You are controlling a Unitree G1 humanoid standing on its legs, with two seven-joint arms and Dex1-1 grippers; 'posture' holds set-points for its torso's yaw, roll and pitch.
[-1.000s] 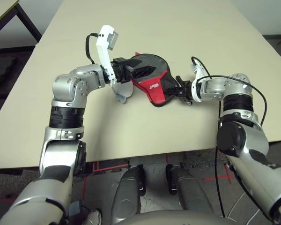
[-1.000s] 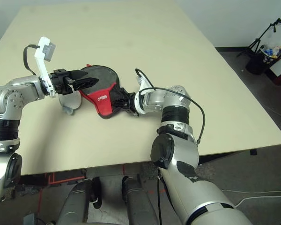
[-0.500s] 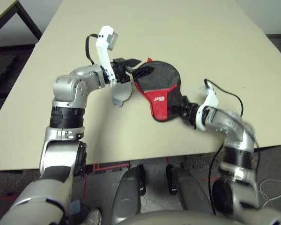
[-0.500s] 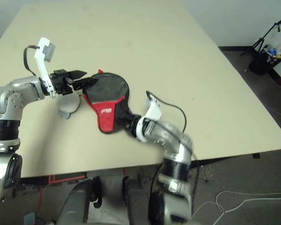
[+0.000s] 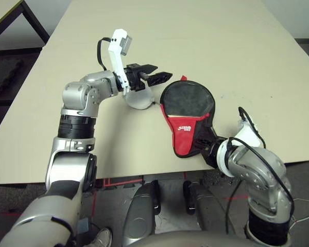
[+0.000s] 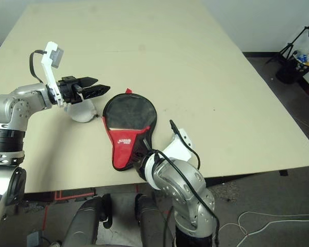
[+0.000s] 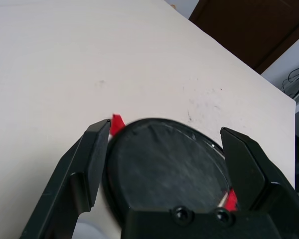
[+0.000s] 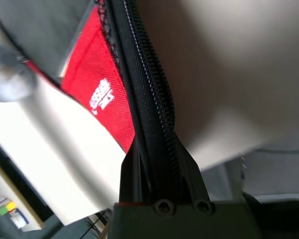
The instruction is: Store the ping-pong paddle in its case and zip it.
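The case [image 5: 188,110] lies flat on the table, its round black part toward the middle and its red panel with the white logo toward the front edge. The ping-pong paddle is hidden. My right gripper [image 5: 208,147] is shut on the case's narrow end at the table's front edge. In the right wrist view its fingers [image 8: 134,172] clamp the black zipper rim [image 8: 144,94]. My left gripper [image 5: 161,73] hovers open just left of the case's round end, nothing between its fingers. In the left wrist view the case [image 7: 164,172] shows beyond the open fingers.
A white rounded object [image 5: 139,98] rests on the table [image 5: 221,46] under my left gripper, just left of the case. The case's narrow end reaches the table's front edge. The far half of the table is bare.
My right gripper has dragged the case toward the front edge and turned its narrow end toward me. The case has slid out from my left gripper, which stays open.
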